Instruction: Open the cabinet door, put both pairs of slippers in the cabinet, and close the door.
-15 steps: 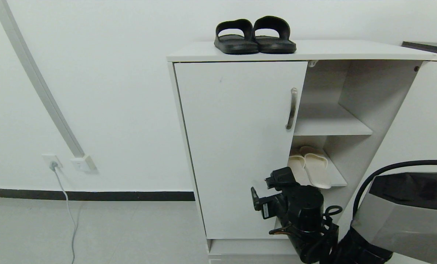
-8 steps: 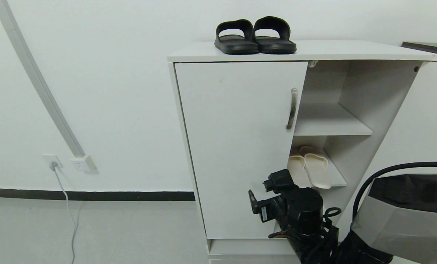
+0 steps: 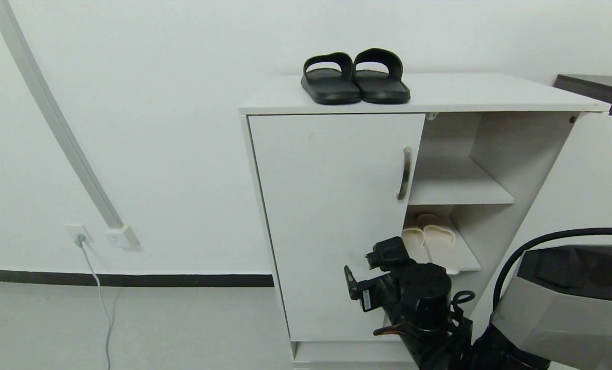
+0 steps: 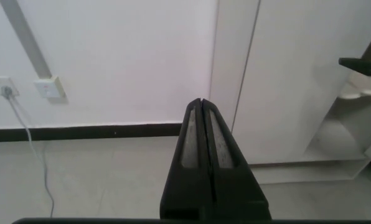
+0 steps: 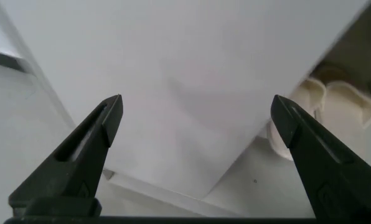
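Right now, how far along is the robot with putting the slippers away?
Done: the cabinet is open on its right side, and the white slippers lie on its lower shelf. In hand: nothing; the right gripper hangs open, low before the closed left door, and the left gripper is shut and empty. Left: the black slippers on top must go inside, then the door closed.

A white cabinet [image 3: 490, 92] stands against the wall. A pair of black slippers [image 3: 356, 78] sits side by side on its top, heels toward the camera. The left door [image 3: 331, 221] is closed, its handle [image 3: 404, 173] at the inner edge; the right door [image 3: 583, 180] is swung wide open. White slippers [image 3: 431, 241] lie on the lower shelf [image 3: 467, 259]. The right gripper [image 3: 368, 268], jaws apart, hangs low before the left door, near the white slippers.
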Robot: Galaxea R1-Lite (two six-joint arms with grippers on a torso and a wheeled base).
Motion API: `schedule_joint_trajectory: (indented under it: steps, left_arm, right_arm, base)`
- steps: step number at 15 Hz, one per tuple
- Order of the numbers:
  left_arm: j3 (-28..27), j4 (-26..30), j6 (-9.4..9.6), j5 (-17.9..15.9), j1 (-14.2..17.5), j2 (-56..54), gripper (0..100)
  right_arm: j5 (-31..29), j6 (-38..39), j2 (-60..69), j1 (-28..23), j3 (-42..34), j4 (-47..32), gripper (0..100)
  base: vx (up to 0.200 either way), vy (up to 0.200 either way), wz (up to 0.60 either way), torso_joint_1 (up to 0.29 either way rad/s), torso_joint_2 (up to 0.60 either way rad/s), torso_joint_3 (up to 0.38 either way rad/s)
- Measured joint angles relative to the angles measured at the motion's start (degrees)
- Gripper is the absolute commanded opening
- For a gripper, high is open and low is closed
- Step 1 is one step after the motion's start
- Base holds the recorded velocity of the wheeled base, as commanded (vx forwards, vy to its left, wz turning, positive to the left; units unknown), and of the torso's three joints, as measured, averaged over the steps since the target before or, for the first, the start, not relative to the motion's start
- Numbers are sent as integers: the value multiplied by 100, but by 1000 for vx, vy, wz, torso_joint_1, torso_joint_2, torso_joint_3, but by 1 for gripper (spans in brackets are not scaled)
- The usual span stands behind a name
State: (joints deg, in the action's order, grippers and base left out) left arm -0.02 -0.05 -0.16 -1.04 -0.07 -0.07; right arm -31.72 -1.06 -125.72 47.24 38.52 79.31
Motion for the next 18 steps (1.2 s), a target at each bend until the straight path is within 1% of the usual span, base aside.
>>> schedule_joint_trajectory:
  steps: [7, 18]
  left_arm:
    - [2, 2, 0, -2, -2, 0, 0]
    - [2, 5, 0, 2, 0, 0, 0]
  right_arm:
    - [-7, -5, 12, -66, -33, 113, 100]
    - [-16, -44, 20, -94, -55, 178, 100]
  base:
    - [0, 0, 0, 122, -463, -343]
    - [0, 0, 0, 187, -501, -317]
